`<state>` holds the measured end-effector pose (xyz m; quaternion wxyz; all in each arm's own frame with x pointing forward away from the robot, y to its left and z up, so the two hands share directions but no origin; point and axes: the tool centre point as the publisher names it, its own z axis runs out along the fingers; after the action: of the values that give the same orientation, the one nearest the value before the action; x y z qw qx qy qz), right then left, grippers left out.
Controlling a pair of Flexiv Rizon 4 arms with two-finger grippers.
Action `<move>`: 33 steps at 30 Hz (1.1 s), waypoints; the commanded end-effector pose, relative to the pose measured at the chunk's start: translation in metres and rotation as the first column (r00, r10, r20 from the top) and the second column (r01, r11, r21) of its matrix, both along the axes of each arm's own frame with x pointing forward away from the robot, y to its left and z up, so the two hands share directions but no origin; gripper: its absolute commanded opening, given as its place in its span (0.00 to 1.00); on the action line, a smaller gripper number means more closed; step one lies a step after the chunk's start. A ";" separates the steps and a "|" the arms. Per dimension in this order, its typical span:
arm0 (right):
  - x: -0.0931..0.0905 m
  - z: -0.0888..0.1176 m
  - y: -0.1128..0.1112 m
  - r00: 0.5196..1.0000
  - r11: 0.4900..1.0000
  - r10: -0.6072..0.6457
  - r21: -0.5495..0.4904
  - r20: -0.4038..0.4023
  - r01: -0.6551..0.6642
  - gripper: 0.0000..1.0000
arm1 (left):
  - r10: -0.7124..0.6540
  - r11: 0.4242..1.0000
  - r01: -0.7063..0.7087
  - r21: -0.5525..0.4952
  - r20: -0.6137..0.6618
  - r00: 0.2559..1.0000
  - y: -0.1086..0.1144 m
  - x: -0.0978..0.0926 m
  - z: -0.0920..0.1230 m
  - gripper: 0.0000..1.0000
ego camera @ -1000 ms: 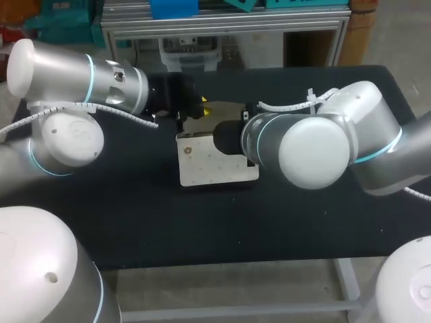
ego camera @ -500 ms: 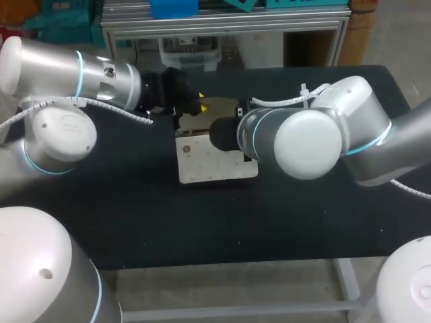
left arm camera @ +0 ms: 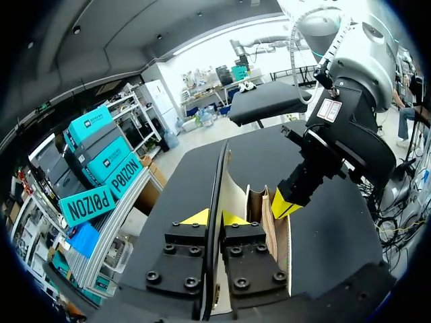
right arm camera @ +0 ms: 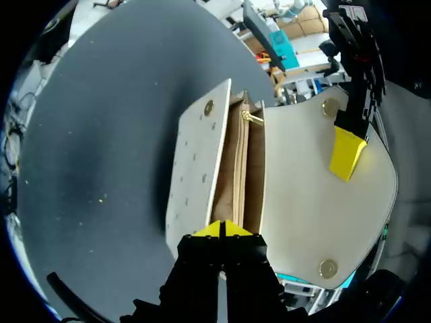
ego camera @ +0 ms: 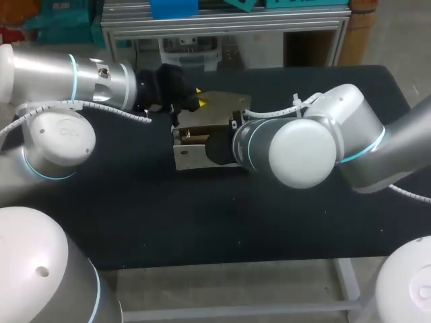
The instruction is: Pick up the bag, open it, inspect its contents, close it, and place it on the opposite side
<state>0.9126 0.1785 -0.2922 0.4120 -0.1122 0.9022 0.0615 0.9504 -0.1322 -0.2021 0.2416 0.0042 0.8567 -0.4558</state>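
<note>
A cream bag (ego camera: pixel 195 153) with gold studs stands at the middle of the black table (ego camera: pixel 202 222), its flap (ego camera: pixel 219 108) raised and folded back. My left gripper (ego camera: pixel 200 99) is shut on the flap's edge; in the left wrist view the flap (left arm camera: pixel 219 168) runs edge-on between that gripper's (left arm camera: pixel 217 219) yellow tips. My right gripper (right arm camera: pixel 222 230) is shut on the rim at one end of the bag's mouth, and the tan interior (right arm camera: pixel 239 168) lies open ahead of it. In the head view the right arm (ego camera: pixel 296 145) hides its own fingers.
The bag's spotted front panel (right arm camera: pixel 195 168) faces the near side. The black tabletop runs bare to the left and toward the front edge (ego camera: pixel 222 259). Both arms crowd the middle of the table around the bag.
The left gripper has pulled the flap up and back, so the bag that lay flat now stands open. The right arm has shifted slightly left and lower with the bag.
</note>
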 end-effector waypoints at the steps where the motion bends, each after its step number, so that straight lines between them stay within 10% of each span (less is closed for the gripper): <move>1: -0.006 -0.004 -0.002 0.970 0.998 -0.010 0.062 0.243 -0.005 0.00 | -0.003 1.000 0.003 -0.008 0.003 1.000 0.001 -0.002 0.004 0.00; 19: 0.016 0.028 -0.002 0.938 0.992 -0.058 0.123 0.341 0.017 0.00 | -0.034 0.999 0.034 0.008 -0.010 0.999 -0.001 -0.010 0.001 0.00; 33: 0.038 0.003 0.004 0.964 0.994 -0.051 0.108 0.261 0.023 0.00 | -0.033 0.999 0.033 -0.010 -0.007 0.999 0.003 -0.010 0.000 0.00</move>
<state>0.9461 0.1804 -0.2781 0.4310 -0.0886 0.8951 0.0724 0.9424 -0.1316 -0.2022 0.2289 0.0148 0.8582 -0.4592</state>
